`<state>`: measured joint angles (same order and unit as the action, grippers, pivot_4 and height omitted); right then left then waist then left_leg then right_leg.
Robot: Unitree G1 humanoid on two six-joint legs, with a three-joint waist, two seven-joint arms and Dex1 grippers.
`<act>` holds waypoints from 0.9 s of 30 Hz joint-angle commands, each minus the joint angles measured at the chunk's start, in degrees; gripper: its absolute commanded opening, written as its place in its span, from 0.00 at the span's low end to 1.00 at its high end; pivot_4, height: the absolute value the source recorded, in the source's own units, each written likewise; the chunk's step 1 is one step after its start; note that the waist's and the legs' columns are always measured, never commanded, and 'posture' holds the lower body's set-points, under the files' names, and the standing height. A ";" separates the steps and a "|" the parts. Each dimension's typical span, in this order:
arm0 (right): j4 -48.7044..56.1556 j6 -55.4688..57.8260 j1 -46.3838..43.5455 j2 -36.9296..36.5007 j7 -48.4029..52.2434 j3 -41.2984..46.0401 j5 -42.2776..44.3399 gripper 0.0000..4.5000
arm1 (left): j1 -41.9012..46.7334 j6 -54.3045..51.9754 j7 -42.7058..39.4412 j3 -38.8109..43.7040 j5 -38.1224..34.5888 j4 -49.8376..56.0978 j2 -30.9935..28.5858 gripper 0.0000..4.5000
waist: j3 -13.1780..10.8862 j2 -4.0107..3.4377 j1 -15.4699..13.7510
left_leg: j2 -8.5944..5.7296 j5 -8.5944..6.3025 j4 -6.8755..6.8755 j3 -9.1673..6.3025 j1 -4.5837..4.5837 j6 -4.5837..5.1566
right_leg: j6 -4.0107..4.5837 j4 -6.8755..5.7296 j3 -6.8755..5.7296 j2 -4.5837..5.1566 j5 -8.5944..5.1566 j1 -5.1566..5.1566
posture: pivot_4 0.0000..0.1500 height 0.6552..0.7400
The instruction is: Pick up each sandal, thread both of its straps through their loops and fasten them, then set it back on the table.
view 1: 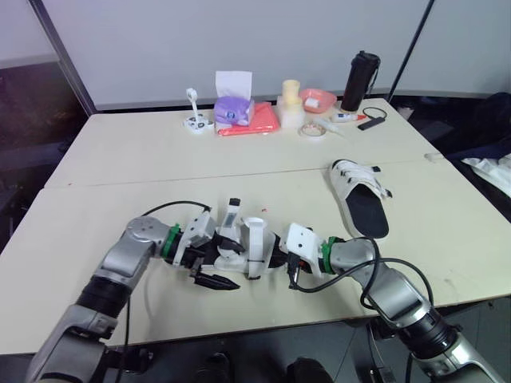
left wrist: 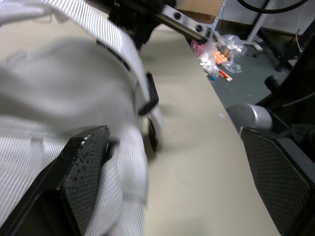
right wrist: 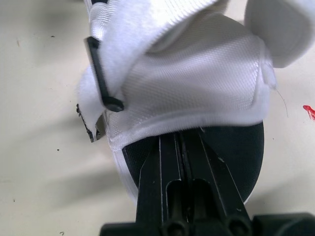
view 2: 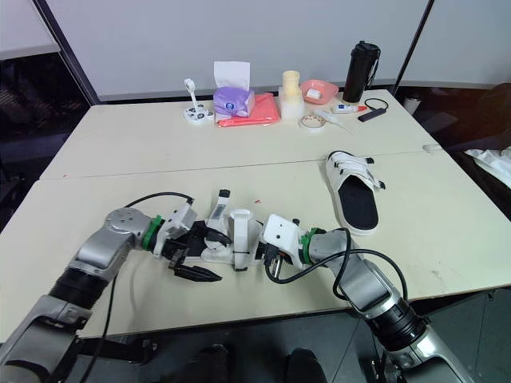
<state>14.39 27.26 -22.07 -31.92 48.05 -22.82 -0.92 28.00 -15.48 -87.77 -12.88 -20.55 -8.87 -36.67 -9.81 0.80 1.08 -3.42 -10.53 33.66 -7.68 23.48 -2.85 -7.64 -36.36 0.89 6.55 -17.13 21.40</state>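
Both forearms lay low over the table [view 1: 239, 167], pointing inward. The left gripper [left wrist: 172, 135] stood wide apart beside the white sandal [right wrist: 197, 73]. The right gripper [right wrist: 180, 136] was pressed together, its tips hidden under the sandal's upper.

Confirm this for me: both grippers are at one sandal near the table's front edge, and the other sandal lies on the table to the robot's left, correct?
Not quite. The other sandal lies to the robot's right, not its left, as the left eye view shows. The rest holds: the left gripper and right gripper are both at the one sandal near the table's front edge.
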 commanded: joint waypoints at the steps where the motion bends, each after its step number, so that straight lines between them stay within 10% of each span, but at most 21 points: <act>1: -3.10 1.33 1.25 -1.39 0.52 -0.26 -1.02 0.00 | -4.52 -4.08 -2.15 0.73 -2.62 5.33 -3.60 1.00 | 0.00 0.00 -0.03 | 0.00 0.00 -0.05 0.01 0.00 0.00 | 0.00 0.01 0.01 0.01 0.00 0.01 | 1.00 1.00; 14: -3.89 0.63 1.11 -1.36 1.48 0.12 -1.07 0.00 | -12.53 -12.07 4.22 6.84 -12.60 18.79 -3.29 1.00 | -0.02 0.01 -0.51 | -0.02 0.01 -0.17 -0.02 0.00 0.00 | 0.15 0.06 0.01 0.06 -0.07 0.02 | 1.00 1.00; 27: -3.83 0.43 0.89 -0.72 2.04 -0.75 -1.15 0.00 | -19.25 -8.78 18.17 2.52 -5.50 21.60 1.49 1.00 | -0.02 0.01 -0.52 | -0.03 0.01 -0.17 0.02 0.00 0.00 | 0.15 0.08 0.02 0.12 -0.07 0.02 | 1.00 1.00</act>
<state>13.00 26.02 -22.38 -32.21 49.66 -21.96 -0.94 8.70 -26.21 -71.75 -10.17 -27.25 11.41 -36.28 -9.83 0.81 0.56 -3.45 -10.52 33.49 -7.67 23.48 -2.85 -7.48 -36.27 0.90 6.67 -17.21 21.42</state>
